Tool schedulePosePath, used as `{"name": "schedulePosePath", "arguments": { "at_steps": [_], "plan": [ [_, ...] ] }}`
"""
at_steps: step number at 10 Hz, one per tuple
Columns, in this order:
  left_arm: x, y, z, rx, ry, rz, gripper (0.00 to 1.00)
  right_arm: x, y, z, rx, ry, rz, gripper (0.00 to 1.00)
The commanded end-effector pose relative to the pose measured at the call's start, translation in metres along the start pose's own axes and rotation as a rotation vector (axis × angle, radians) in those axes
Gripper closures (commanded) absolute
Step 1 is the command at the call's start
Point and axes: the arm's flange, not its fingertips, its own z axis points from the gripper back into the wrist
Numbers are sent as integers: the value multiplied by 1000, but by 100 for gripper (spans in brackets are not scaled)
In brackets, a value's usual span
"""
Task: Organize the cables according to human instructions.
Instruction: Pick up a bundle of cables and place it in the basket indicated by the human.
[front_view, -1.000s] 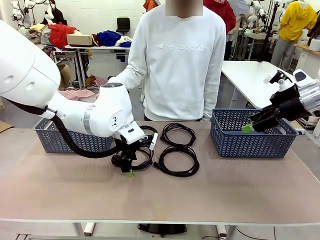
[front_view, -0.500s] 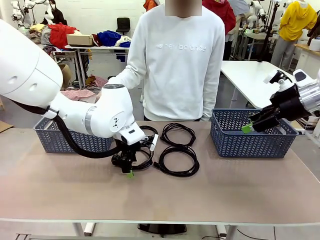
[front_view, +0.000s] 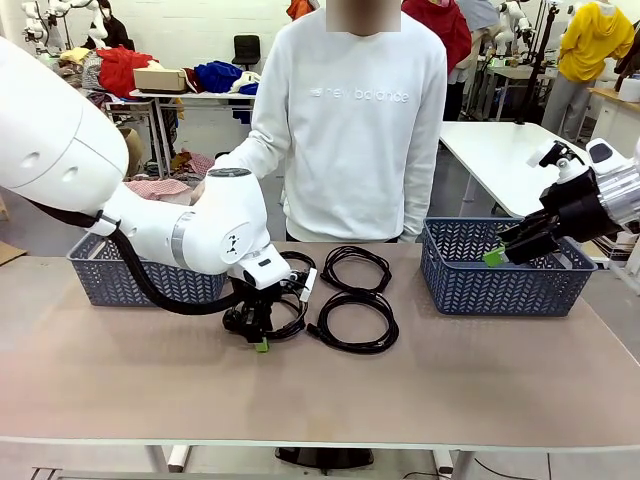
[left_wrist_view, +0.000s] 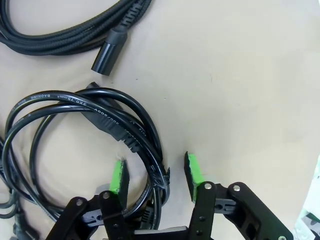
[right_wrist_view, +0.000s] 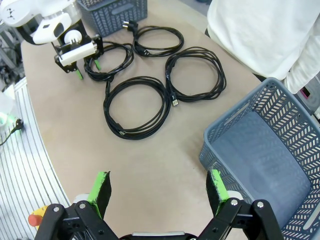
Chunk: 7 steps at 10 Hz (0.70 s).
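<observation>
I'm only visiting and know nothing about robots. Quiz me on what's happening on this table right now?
1. True or false: the right-hand basket already holds a cable.
2. How many cable coils lie on the table? A two, B three, C four.
3. Fill in: the left gripper straddles one coil with its jaws ____.
Key: 1 false; 2 C; 3 open.

Looks like a lab workroom, folks: behind the bench, far left, heaped clothes and a box crowd one table, an office chair beyond, a white work table far right.
</observation>
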Motion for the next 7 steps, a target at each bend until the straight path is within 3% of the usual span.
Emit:
{"name": "schedulePosePath", "arguments": {
  "at_steps": [1,2,3,4,5,7],
  "plan": [
    [0,2,2,-8,25,6,59,0,-5,-1,16,-27,21,0],
    [0,0,4,-12,24,5,95,0,-5,-1,16,-27,21,0],
    [1,-2,9,-17,29,8,78,0,-5,-1,16,-27,21,0],
    [2,-6,14,-19,37,3,100,0,-5,-1,16,-27,21,0],
    [3,-9,20,-16,49,0,97,0,-5,-1,16,-27,21,0],
    [3,-14,29,-13,57,-7,100,0,-5,-1,16,-27,21,0]
  ]
}}
